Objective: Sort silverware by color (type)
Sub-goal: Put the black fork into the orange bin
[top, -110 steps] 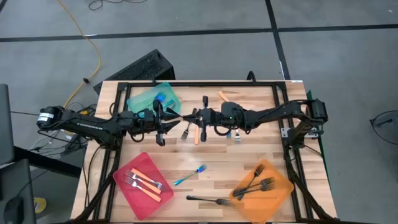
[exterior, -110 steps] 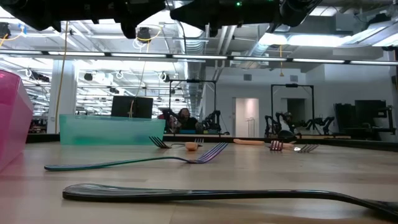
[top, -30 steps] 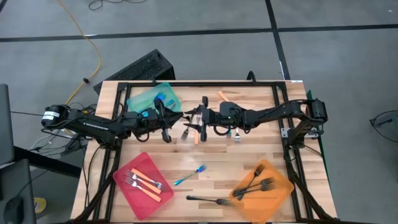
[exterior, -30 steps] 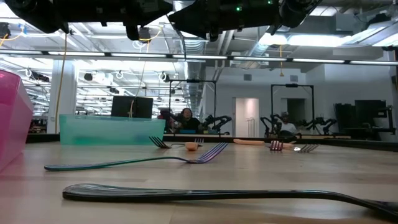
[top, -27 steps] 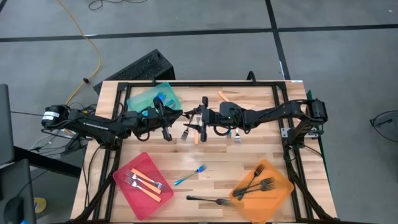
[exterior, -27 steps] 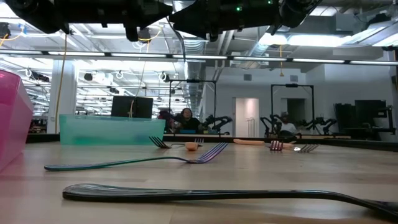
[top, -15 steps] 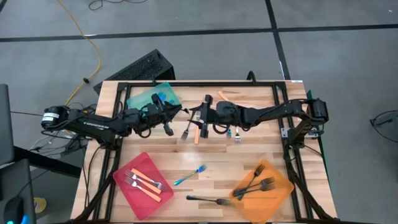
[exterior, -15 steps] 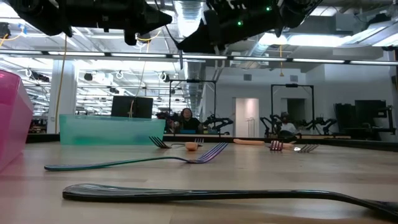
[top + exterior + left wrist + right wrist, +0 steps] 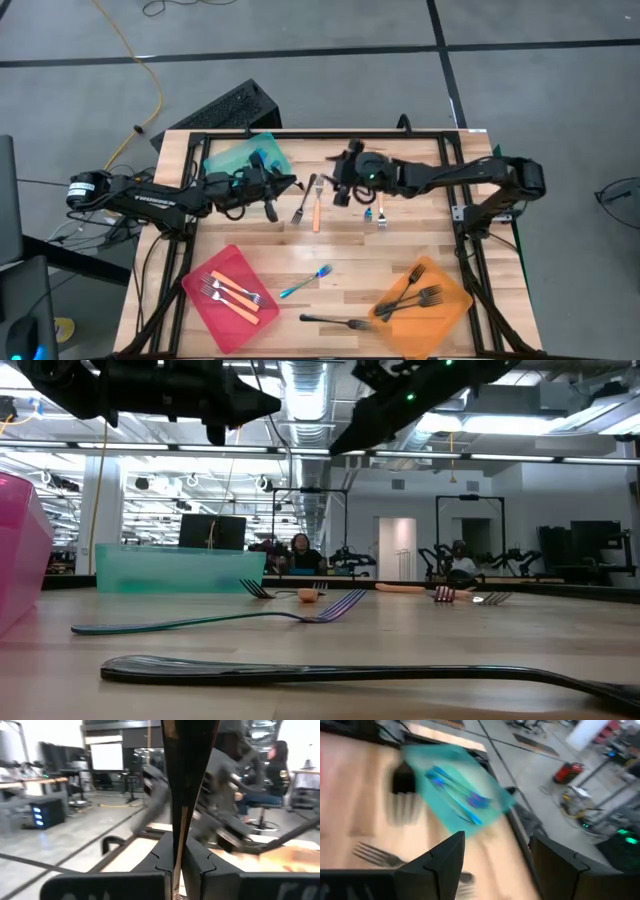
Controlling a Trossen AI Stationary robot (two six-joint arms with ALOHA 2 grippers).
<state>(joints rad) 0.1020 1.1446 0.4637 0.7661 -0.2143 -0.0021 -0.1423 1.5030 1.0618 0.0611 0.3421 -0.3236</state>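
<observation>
My left gripper (image 9: pixel 271 207) hangs shut over the table's far left part, beside the teal tray (image 9: pixel 222 160) that holds blue forks (image 9: pixel 258 157). My right gripper (image 9: pixel 340 188) stands open over the far middle with nothing between its fingers (image 9: pixel 444 862). Between the two grippers, an orange-handled fork (image 9: pixel 316 207) and a dark fork (image 9: pixel 298 211) lie flat on the wood. A small blue fork (image 9: pixel 380 214) lies below the right arm. Nearer, a blue fork (image 9: pixel 306 282) and a black fork (image 9: pixel 336 322) lie loose on the table.
A red tray (image 9: pixel 206 299) at the near left holds orange-handled forks (image 9: pixel 232 291). An orange tray (image 9: pixel 452 303) at the near right holds black forks (image 9: pixel 412 297). An orange piece (image 9: pixel 357 153) lies near the far edge. A black frame (image 9: pixel 300 133) runs around the table.
My right gripper has sunk and drawn back toward the table's right and far edges, turning as it went; its fingers have opened. My left gripper has sunk a little and closed. The forks between them lie where they were.
</observation>
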